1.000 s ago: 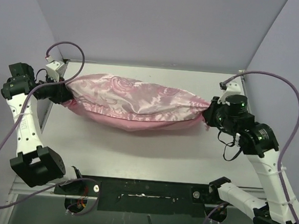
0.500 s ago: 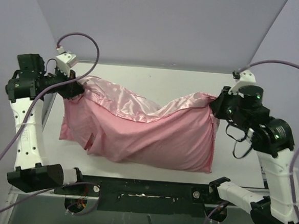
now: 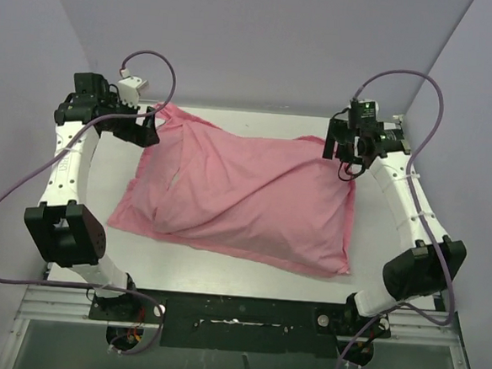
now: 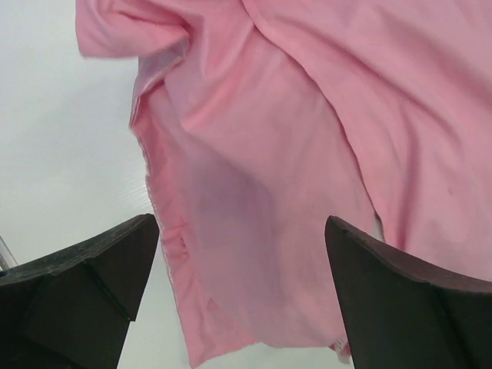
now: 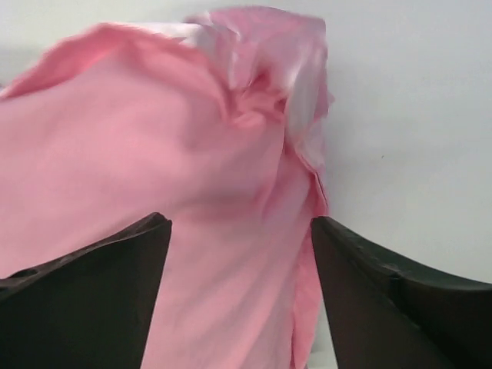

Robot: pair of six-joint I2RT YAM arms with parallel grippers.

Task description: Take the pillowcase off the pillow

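Observation:
The pink pillowcase (image 3: 245, 201) lies spread and creased across the middle of the table, matte side up. No off-white pillow shows; it is hidden or out of view. My left gripper (image 3: 153, 127) hangs open over the cover's far left corner. In the left wrist view the pillowcase (image 4: 292, 154) lies below the wide-apart jaws of that gripper (image 4: 240, 224), untouched. My right gripper (image 3: 349, 162) is open above the far right corner. The right wrist view shows the shiny bunched corner of the pillowcase (image 5: 154, 154) beneath the spread jaws of the right gripper (image 5: 240, 223).
The white table (image 3: 223, 272) is boxed in by purple walls at the back (image 3: 255, 50) and on both sides. Purple cables (image 3: 161, 69) loop above each wrist. The black base rail (image 3: 236, 319) runs along the near edge.
Both grippers were shut on the cover's ends and raised it; now both are open, the cover has dropped onto the table, and the arms have swung toward the back.

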